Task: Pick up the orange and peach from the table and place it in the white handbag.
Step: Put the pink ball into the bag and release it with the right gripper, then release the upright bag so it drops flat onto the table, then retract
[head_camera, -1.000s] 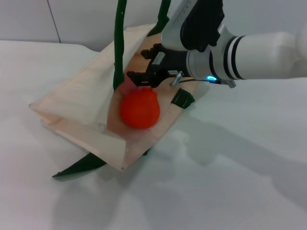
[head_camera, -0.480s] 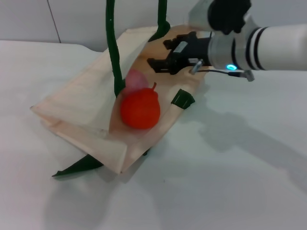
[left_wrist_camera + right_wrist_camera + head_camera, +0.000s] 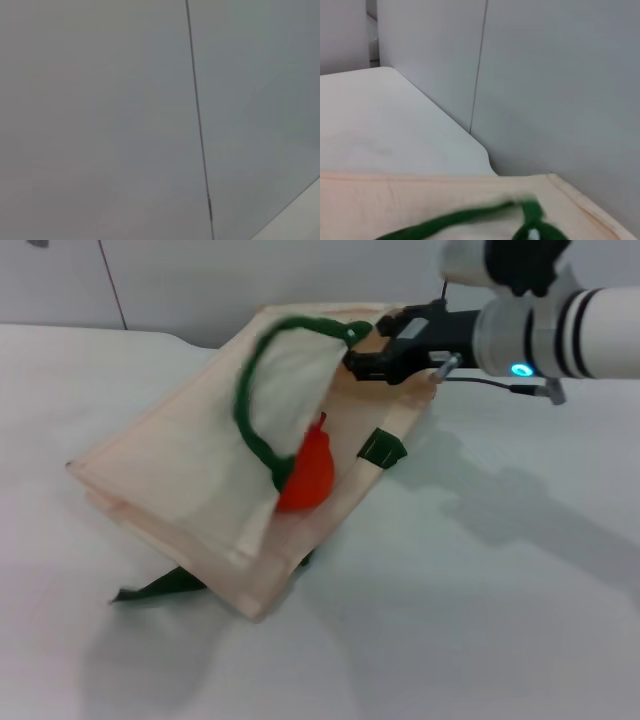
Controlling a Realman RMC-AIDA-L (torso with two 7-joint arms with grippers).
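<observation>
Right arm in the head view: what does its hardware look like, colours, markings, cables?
The right arm is a glossy white cylinder with black rings near the wrist, a black joint housing above, and a small lit cyan-blue dot. A thin dark cable runs under the wrist. The claw is black, blocky, with a short silver pin beside it. The left arm is not in view.

My head camera looks forward and down from above the table (image 3: 520,620), taking in the whole bag (image 3: 180,470) from a middling height, with my right arm reaching in from the right. My right wrist camera sits close over the bag's far edge (image 3: 445,200), facing along the table toward the wall (image 3: 560,90); it shares the bag and its green strap (image 3: 470,217) with the head view. My left wrist camera seems to face only a grey wall panel (image 3: 100,120).
</observation>
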